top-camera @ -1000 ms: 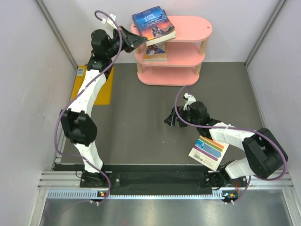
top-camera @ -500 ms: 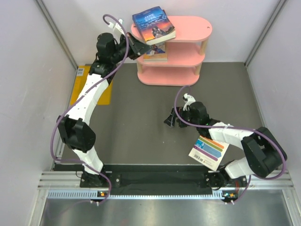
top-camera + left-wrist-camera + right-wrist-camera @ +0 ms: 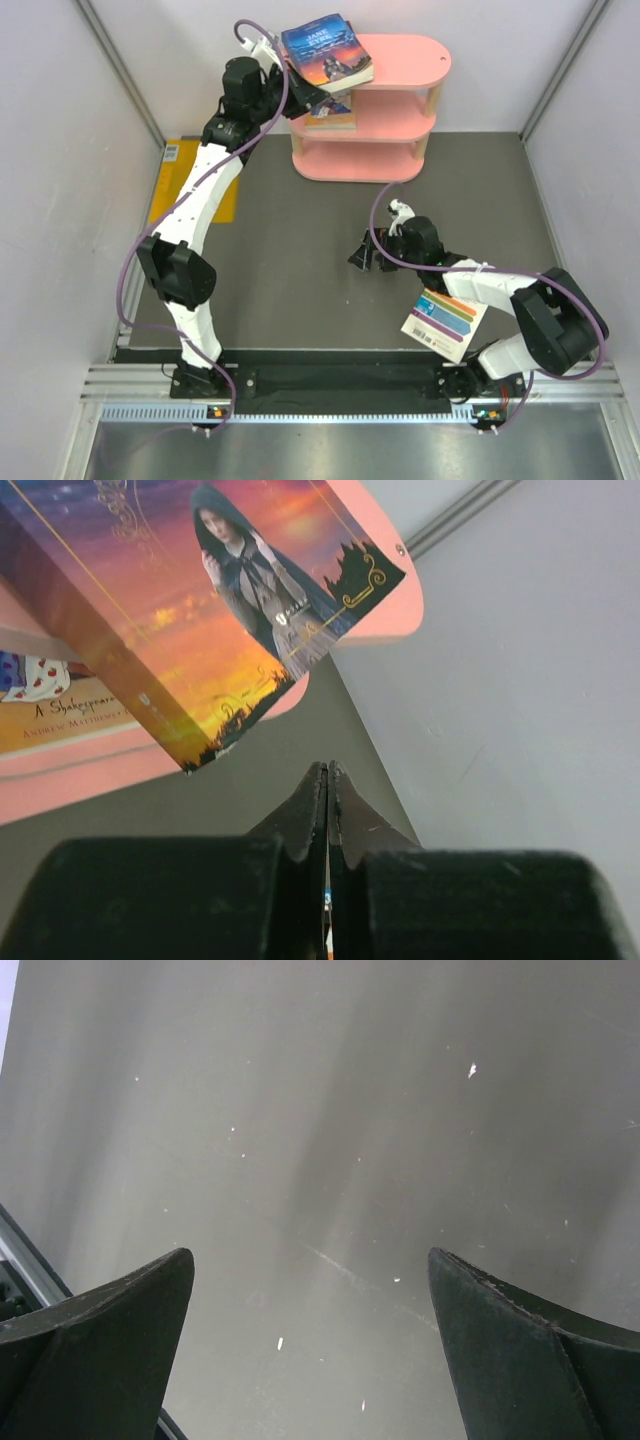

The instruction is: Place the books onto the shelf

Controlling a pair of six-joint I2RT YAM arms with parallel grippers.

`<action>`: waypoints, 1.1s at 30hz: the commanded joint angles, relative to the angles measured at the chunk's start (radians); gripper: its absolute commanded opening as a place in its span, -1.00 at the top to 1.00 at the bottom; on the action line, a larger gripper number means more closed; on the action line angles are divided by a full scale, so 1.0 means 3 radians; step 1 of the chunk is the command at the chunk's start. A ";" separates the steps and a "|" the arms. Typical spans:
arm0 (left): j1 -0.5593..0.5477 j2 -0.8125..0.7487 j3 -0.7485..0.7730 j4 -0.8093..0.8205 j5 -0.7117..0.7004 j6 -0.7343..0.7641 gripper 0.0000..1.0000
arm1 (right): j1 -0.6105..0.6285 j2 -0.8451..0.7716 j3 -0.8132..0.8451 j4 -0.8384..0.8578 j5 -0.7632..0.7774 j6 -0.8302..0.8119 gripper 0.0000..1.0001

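Book with sunset cover (image 3: pixel 327 50) overhangs shelf (image 3: pixel 405 62)
Left end effector (image 3: pixel 327 770), closed and empty, sits beside it, likely to nudge it in; right end effector (image 3: pixel 365 252) gapes idle.

"JANE EYRE" on the blue sunset book (image 3: pixel 327 52) at the left end of the top board of the shelf (image 3: pixel 410 60), "A Shakespeare" and "Andrew Matthews" on the orange book (image 3: pixel 60 720) one board down, print on the white striped book (image 3: pixel 445 322) too small to read
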 commanded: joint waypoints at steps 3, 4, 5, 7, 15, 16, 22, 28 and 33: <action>-0.0017 0.0184 0.0384 -0.0120 -0.0168 0.0055 0.99 | 0.0050 -0.0015 0.0096 0.0145 -0.0033 0.0013 -0.99; -0.0017 0.0220 0.0400 -0.0140 -0.0163 0.0045 0.99 | 0.0045 -0.0015 0.0091 0.0145 -0.0033 0.0013 -0.99; -0.0012 0.0231 0.0420 -0.0146 -0.0163 0.0050 0.99 | 0.0050 -0.0010 0.0096 0.0145 -0.0033 0.0013 -0.99; -0.0017 0.0251 0.0451 -0.0181 -0.0163 0.0066 0.99 | 0.0045 -0.0010 0.0096 0.0145 -0.0033 0.0013 -0.99; -0.0017 0.0221 0.0426 -0.0335 -0.0372 0.0239 0.98 | 0.0045 0.0000 0.0101 0.0140 -0.0033 0.0013 -0.99; -0.0017 0.0215 0.0426 -0.0330 -0.0413 0.0260 0.98 | 0.0045 0.0000 0.0101 0.0140 -0.0038 0.0013 -0.99; -0.0001 0.0241 0.0456 -0.0345 -0.0602 0.0306 0.97 | 0.0045 0.0000 0.0101 0.0140 -0.0038 0.0013 -0.99; 0.0080 0.0318 0.0553 -0.0309 -0.0654 0.0260 0.96 | 0.0045 0.0010 0.0106 0.0135 -0.0043 0.0013 -0.99; 0.0162 0.0323 0.0574 -0.0309 -0.0664 0.0245 0.95 | 0.0045 0.0021 0.0111 0.0130 -0.0048 0.0008 -0.99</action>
